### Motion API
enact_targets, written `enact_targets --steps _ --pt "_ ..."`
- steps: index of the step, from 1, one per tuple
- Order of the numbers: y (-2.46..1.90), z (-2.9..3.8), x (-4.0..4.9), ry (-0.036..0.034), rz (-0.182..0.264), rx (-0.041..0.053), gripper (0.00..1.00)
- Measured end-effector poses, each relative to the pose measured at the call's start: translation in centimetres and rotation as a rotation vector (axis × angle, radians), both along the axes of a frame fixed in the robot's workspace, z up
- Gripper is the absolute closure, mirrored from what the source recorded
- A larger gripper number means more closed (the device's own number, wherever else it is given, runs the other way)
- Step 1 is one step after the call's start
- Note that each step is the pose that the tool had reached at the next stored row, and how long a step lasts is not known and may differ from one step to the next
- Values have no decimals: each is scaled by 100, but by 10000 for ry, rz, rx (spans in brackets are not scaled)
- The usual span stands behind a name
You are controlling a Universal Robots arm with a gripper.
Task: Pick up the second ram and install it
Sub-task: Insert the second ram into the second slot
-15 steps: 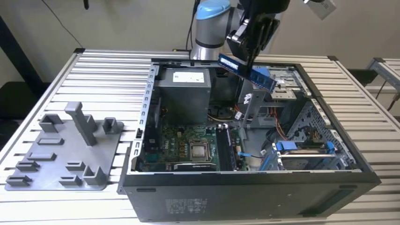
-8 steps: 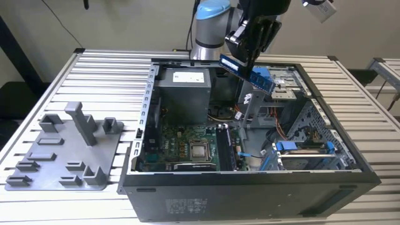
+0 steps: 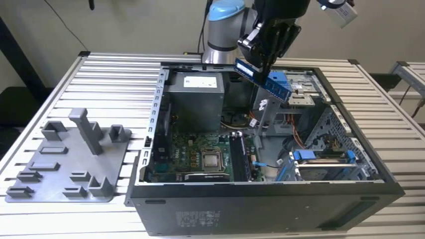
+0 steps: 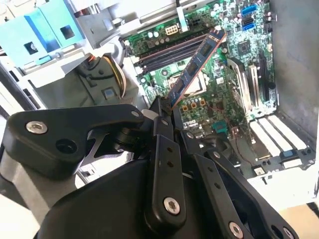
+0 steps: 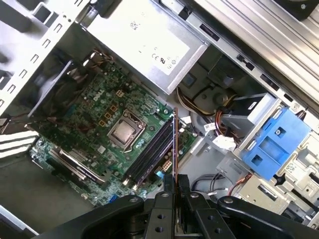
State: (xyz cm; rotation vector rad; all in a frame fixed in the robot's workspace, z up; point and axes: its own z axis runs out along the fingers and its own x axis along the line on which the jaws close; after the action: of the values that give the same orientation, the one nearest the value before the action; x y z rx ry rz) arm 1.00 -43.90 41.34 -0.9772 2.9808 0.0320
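In the exterior view the gripper [image 3: 263, 63] is clamped on the second ram [image 3: 275, 85]. It holds the board tilted, high above the motherboard [image 3: 192, 154] in the open computer case [image 3: 265, 199].

In the second wrist view the second ram [image 4: 197, 64] juts from the gripper [image 4: 164, 113] over the motherboard [image 4: 219, 94].

In the first wrist view the second ram [image 5: 175, 144] shows edge-on above the motherboard [image 5: 99, 109], near its memory slots [image 5: 149, 154].
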Motion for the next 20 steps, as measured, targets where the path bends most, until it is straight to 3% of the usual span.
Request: enact_targets --steps 20 --pt "-34 -48 1 0 -1513 -4 86"
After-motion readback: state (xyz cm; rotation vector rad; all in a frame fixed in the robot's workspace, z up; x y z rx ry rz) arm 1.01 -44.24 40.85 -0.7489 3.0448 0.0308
